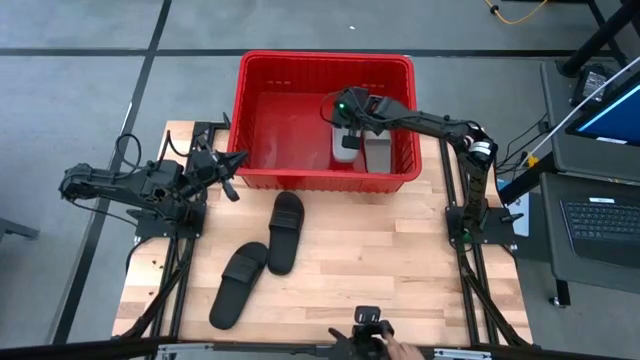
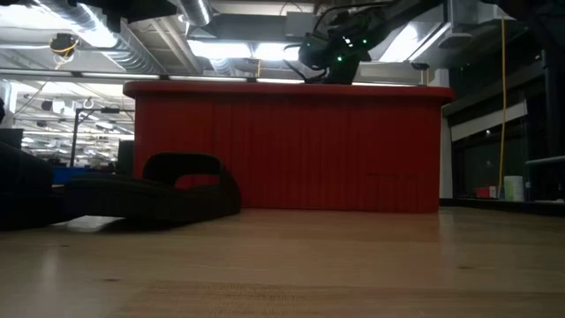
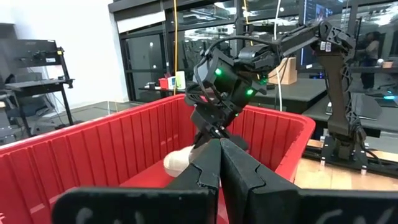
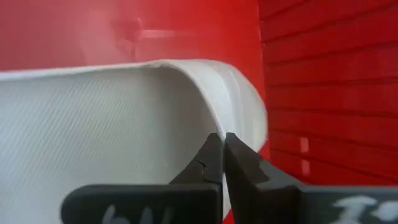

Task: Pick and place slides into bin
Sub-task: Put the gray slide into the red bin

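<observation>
Right gripper (image 1: 347,127), clamped on a grey sandal's (image 1: 346,146) wide strap inside the red bin (image 1: 262,178) at 12 o'clock; light, flexible foam is judged.

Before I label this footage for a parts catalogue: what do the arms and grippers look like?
Both arms are dark, jointed, with black cables looped along them. The right arm has a pale band near its elbow and green lights glowing on its wrist. The left arm looks all black. The left gripper and right gripper each have two black, tapering fingers, with pale scribbled marks on the bar behind.
</observation>
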